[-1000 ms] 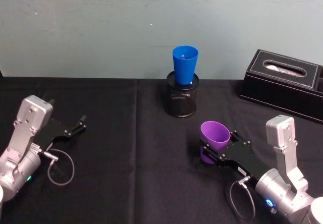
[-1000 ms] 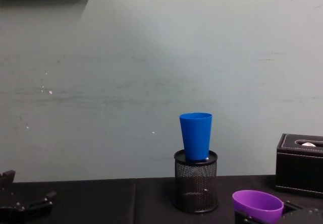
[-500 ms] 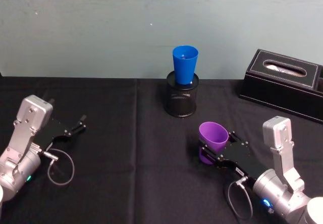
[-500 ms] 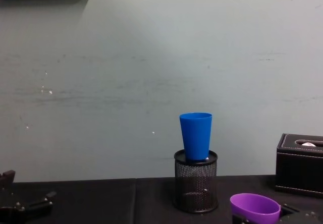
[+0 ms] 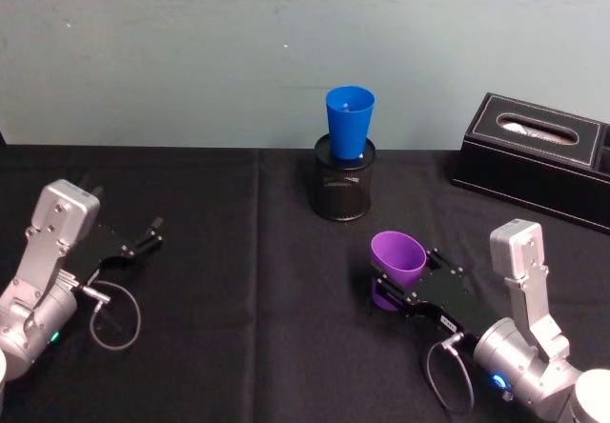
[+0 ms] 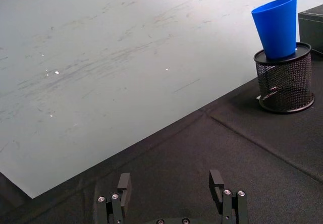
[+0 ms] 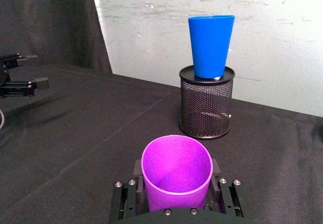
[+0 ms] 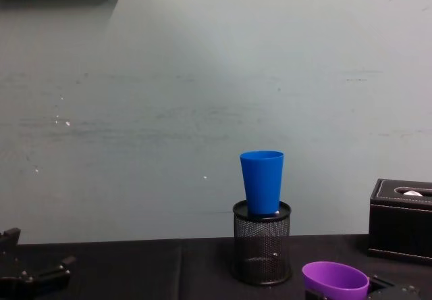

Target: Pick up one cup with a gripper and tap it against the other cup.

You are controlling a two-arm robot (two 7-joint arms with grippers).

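**Purple cup gripped, blue cup perched high: the tap is the risky part**

On my far left, the left tool point(image 5: 151, 231) sits parked low over the black tabletop point(image 5: 238, 280), its fingers point(image 6: 124, 184) spread apart with nothing between them. I have no use for it in this job.

Near the middle, against the back wall, the blue cup point(image 5: 349, 123) stands upright with its narrow base resting on the flat closed top of an upside-down black mesh pen holder point(image 5: 343, 190). From the right wrist view it just stands on the flat top. That is my main worry: a tap that lands too hard or too high could, I judge, tip the cup off the holder, or shove the light holder across the cloth.

Further right, my right tool point(image 7: 175, 199) is clamped on the purple cup point(image 5: 398, 259), one finger at each side of its lower body, mouth facing up and well apart from the blue cup. The smooth tapered wall may slip in that hold on contact. At the far right stands a black tissue box point(image 5: 534, 156), near the arm's swing.
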